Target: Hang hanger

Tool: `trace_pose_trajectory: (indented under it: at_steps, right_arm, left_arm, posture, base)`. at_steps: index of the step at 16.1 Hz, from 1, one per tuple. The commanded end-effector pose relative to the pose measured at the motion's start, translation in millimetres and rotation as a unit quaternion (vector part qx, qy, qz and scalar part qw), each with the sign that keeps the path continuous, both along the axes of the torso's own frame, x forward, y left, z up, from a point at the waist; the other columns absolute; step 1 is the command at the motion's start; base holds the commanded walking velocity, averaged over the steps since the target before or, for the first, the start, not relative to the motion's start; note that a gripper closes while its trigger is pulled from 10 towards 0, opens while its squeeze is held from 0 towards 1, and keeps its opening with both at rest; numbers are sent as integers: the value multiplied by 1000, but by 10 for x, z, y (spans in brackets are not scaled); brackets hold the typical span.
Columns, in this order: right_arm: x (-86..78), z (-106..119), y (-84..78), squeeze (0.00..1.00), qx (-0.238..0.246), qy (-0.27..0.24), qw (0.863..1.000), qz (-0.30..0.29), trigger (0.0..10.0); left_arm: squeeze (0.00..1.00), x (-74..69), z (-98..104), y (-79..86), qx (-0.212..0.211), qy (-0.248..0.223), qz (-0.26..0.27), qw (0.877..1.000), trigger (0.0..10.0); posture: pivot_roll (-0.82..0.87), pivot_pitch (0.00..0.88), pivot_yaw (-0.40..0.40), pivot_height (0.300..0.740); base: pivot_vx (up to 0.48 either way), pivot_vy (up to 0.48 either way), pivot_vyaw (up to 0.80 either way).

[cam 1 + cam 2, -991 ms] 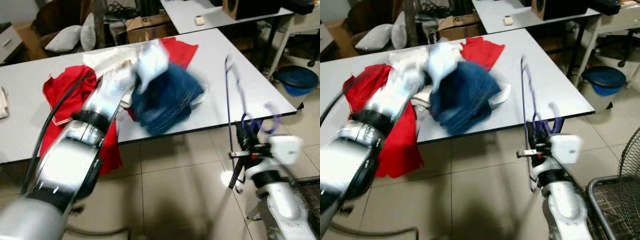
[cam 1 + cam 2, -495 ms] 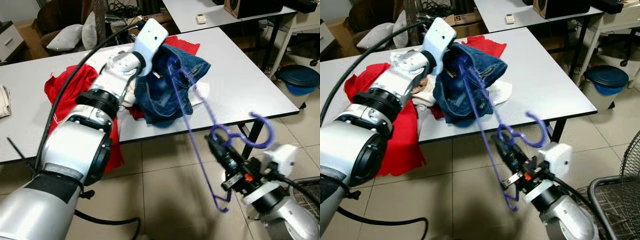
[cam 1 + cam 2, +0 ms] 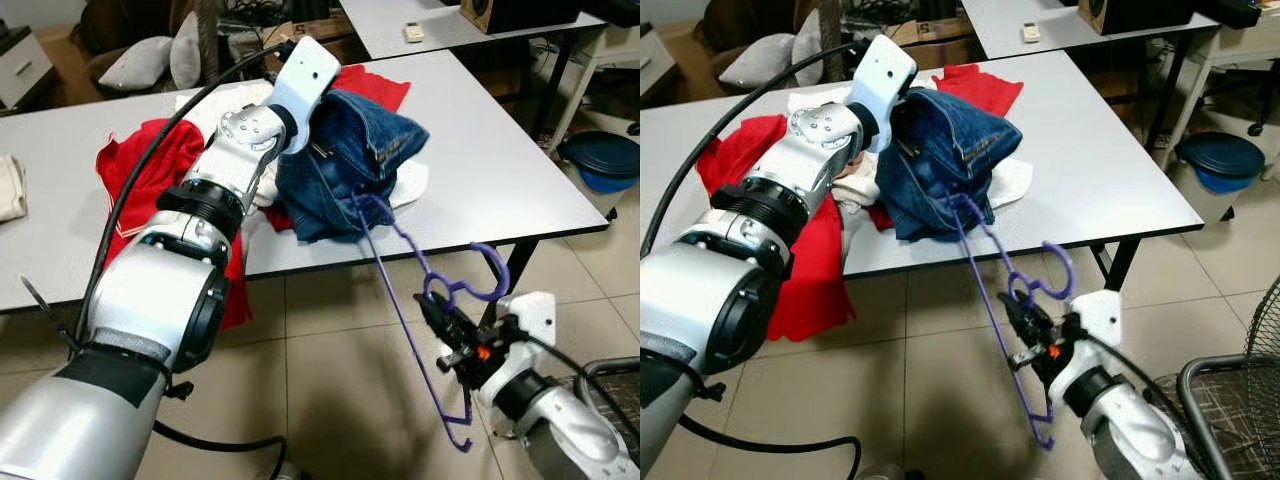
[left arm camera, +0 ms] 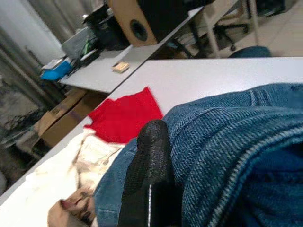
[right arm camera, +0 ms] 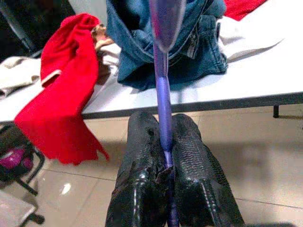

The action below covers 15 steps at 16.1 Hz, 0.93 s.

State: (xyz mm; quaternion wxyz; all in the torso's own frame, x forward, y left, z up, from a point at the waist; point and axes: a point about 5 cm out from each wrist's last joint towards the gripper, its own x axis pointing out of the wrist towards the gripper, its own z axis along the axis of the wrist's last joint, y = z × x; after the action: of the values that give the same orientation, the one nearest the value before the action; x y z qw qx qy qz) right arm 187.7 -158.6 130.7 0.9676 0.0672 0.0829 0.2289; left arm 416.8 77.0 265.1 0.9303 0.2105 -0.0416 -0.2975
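I think I am in the middle of getting the jeans onto the hanger. My right gripper (image 5: 165,156) is squeezed tight on the thin purple hanger (image 3: 405,300), low down in front of the surface (image 3: 500,170). The hanger's hook curls up just above that gripper. Its long arm sticks out from the gripper toward the blue jeans (image 3: 350,160), and its far tip is at the jeans, at their lower edge. I cannot tell if the tip is inside the cloth or just touching it.

My left gripper (image 4: 151,156) is up over the surface, holding the jeans bunched up. One black finger presses on the denim, so I judge it is closed on them. The jeans are lifted a bit above the pile of red and white clothes (image 3: 150,170).

Next I think I need to slide the hanger arm further into the jeans. I should go slowly, because the hanger is thin and could bend or slip.
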Motion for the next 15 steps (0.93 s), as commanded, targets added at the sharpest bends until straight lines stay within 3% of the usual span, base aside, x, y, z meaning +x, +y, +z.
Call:
trace_pose_trajectory:
  at_steps: [1, 5, 7, 9, 11, 12, 14, 15]
  right_arm:
    - [29, 43, 8, 0, 19, -3, 1000, 2, 10000]
    - [93, 104, 87, 0, 56, 8, 997, 43, 10000]
    - [105, -12, 89, 0, 56, 66, 995, 45, 10000]
    - [169, -217, 0, 0, 63, 147, 987, -10, 10000]
    - [203, -241, -19, 0, 76, 157, 985, -20, 10000]
    - [299, -259, -107, 0, 69, 149, 984, -68, 10000]
    - [356, -232, -159, 0, 83, 139, 982, -92, 10000]
    - [405, -169, -178, 0, 112, 123, 981, -102, 10000]
  left_arm:
    - [0, -21, -3, -13, 5, -7, -13, 1000, 0]
    - [0, -133, -277, -176, 29, -4, -50, 998, 0]
    - [0, -167, -258, -221, 7, -8, -59, 998, 0]
    - [0, -207, -98, -249, -51, -23, -67, 996, 0]
    - [0, -206, -37, -231, -68, -29, -62, 995, 0]
    - [0, -232, -30, -243, -75, -27, -75, 994, 0]
    - [0, -269, -63, -264, -69, -23, -87, 994, 0]
    - [0, -291, -104, -264, -62, -20, -92, 994, 0]
  posture:
    - [-36, 0, 105, 740]
    - [-34, 0, 67, 740]
    - [-36, 0, 54, 740]
    - [-31, 0, 41, 740]
    - [-32, 0, 38, 740]
    - [-33, 0, 37, 740]
    - [-34, 0, 39, 740]
    - [-40, 0, 45, 740]
  base:
    - [0, 0, 0]
    - [0, 0, 0]
    - [0, 0, 0]
    - [0, 0, 0]
    - [0, 0, 0]
    - [0, 0, 0]
    - [0, 0, 0]
    - [0, 0, 0]
